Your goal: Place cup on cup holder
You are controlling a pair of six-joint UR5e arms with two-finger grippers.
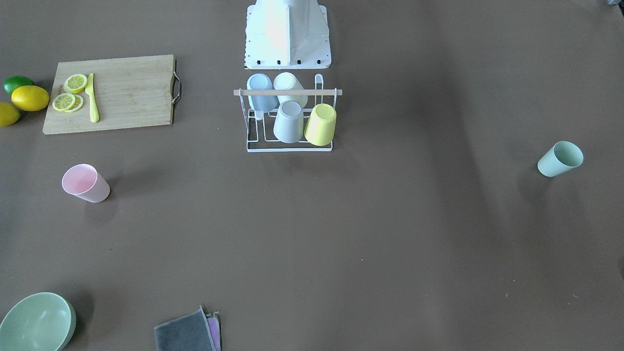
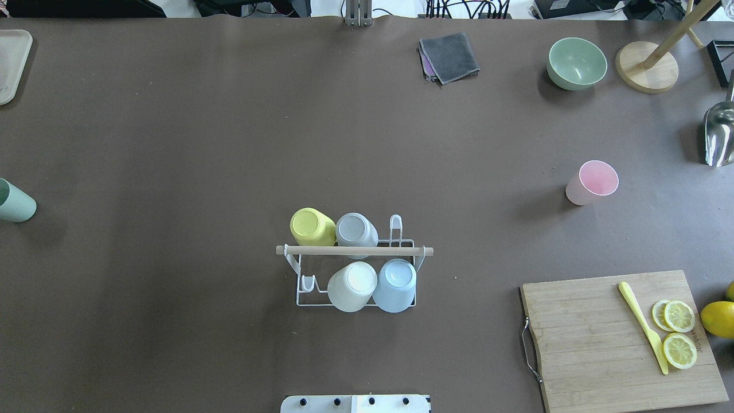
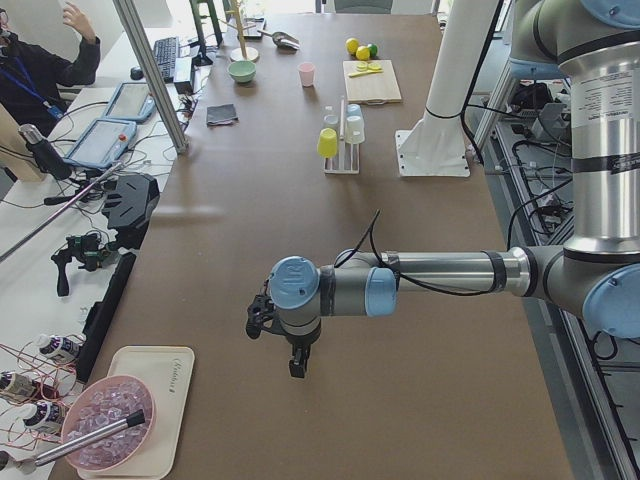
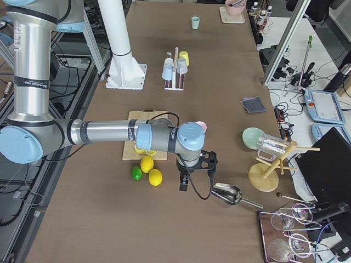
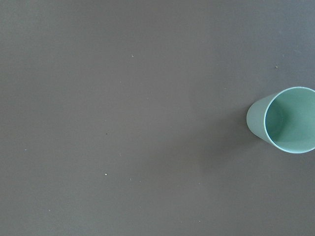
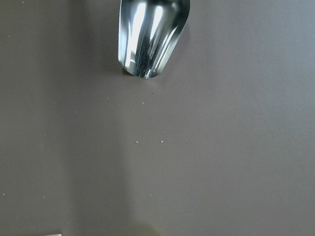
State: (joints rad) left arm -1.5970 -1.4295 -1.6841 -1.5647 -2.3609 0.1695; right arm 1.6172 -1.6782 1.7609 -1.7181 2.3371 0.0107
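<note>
The white wire cup holder (image 2: 354,250) with a wooden rod stands at the table's middle near the robot base; it also shows in the front view (image 1: 287,92). Several cups hang upside down on it: yellow (image 2: 311,226), grey, white and blue. A pink cup (image 2: 592,182) stands upright on the robot's right side. A mint green cup (image 2: 16,201) stands at the far left, also in the left wrist view (image 5: 283,120). The left gripper (image 3: 298,365) and right gripper (image 4: 184,185) show only in the side views; both are open.
A wooden cutting board (image 2: 590,338) holds lemon slices and a yellow knife (image 2: 642,327). Lemons and a lime (image 1: 17,84) lie beside it. A green bowl (image 2: 576,63), a grey cloth (image 2: 450,56), a metal scoop (image 6: 150,37) and a wooden stand (image 2: 647,66) sit along the far edge.
</note>
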